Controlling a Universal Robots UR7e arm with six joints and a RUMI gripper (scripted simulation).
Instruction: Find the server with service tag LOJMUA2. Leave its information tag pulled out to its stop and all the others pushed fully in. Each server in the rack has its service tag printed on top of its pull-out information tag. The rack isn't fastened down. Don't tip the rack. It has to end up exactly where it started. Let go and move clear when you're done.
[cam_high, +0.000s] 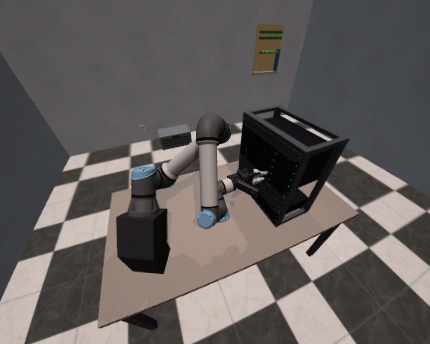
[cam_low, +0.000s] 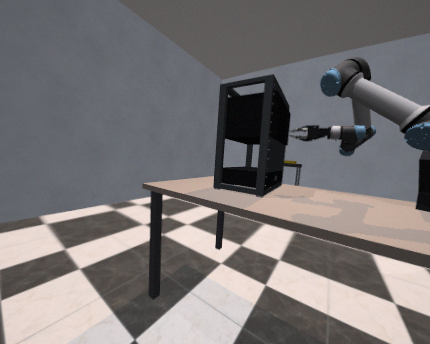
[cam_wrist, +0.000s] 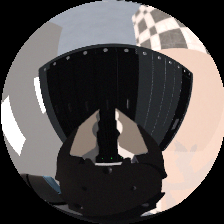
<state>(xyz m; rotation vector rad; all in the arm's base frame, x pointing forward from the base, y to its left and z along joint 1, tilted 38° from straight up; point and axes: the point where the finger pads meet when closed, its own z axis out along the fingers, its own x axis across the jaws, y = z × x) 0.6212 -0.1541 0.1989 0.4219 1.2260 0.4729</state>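
The black server rack (cam_high: 287, 162) stands on the right half of the table, its front face with several stacked servers turned toward the arm. It also shows in the exterior view (cam_low: 252, 137) and fills the wrist view (cam_wrist: 115, 85). My gripper (cam_high: 259, 176) (cam_low: 292, 133) is level with the middle of the front face, its fingertips just at the face. In the wrist view the fingers stand narrowly together with nothing between them. The information tags are too small and dark to read, and I cannot tell which are out.
The arm's black pedestal (cam_high: 142, 240) sits at the table's left side. The rack stands close to the table's right and far edges. A grey box (cam_high: 175, 135) lies on the floor behind the table.
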